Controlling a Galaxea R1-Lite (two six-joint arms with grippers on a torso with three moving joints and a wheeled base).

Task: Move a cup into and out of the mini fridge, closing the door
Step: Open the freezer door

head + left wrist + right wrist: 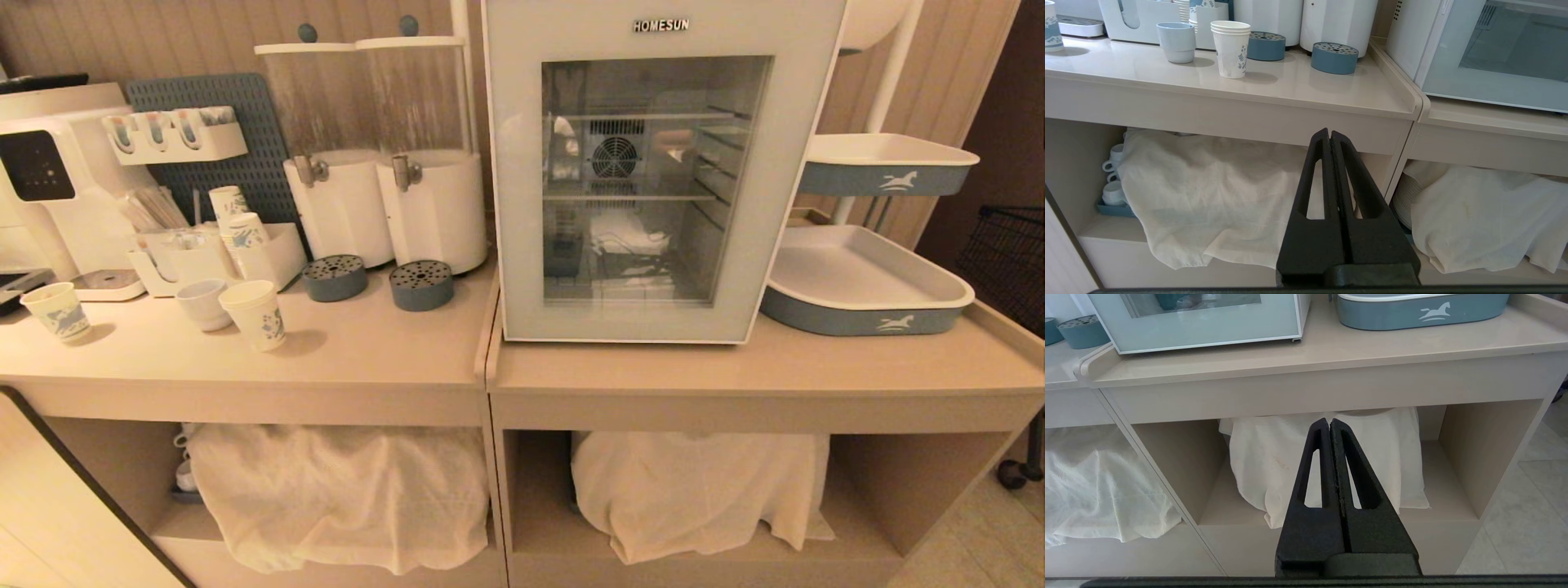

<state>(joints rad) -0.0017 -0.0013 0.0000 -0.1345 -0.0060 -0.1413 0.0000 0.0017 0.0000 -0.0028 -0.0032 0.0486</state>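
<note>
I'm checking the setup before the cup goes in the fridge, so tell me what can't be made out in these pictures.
- Head view: what lies behind the fridge door glass; reflections blur the shelves.
- Head view: both grippers are outside the picture.
- All views: what the white cloths on the lower shelves cover.
- Left wrist view: the cup shows only one side; its inside is hidden.
- Right wrist view: the fridge top is cut off by the edge.

Left gripper [1329,136]: black fingers pressed flat together, nothing between them, pointing level and forward.
Right gripper [1329,426]: black fingers likewise pressed together, empty, pointing level and forward.
Arms: neither shows in the head view; each is seen only through its own wrist camera.
</note>
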